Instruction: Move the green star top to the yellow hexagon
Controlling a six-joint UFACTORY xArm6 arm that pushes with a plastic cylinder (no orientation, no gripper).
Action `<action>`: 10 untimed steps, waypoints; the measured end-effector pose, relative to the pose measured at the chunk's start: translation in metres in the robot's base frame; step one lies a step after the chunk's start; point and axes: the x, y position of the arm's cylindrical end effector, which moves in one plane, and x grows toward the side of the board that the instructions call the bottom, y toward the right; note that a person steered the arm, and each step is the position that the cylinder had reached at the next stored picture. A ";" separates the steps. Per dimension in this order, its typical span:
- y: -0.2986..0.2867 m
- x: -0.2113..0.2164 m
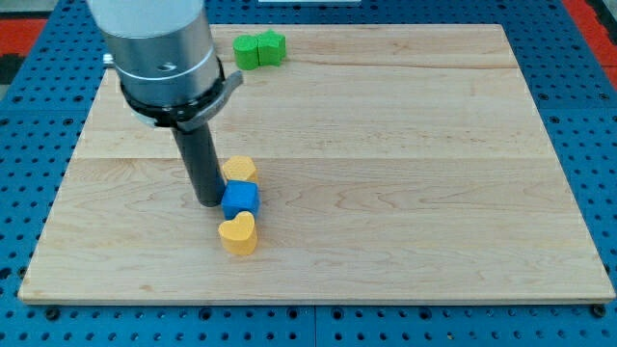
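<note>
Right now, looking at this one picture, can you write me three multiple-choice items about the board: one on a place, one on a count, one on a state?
1. Where is the green star?
A. near the view's top edge of the board
B. at the view's bottom right corner
C. touching the blue cube

2. How many yellow blocks are on the board?
A. one
B. two
C. four

3. How does my tip stand to the blue cube?
A. far off at the view's right
B. right beside it, on the view's left
C. resting on top of it

Key:
1. A: the green star lies at the top edge, right beside the green cylinder.
2. B: an upper yellow block sits above the blue cube and a yellow heart below it.
3. B: my tip stands on the board close against the cube's left side.
</note>
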 end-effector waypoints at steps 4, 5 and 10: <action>-0.067 -0.157; -0.063 -0.206; 0.073 -0.213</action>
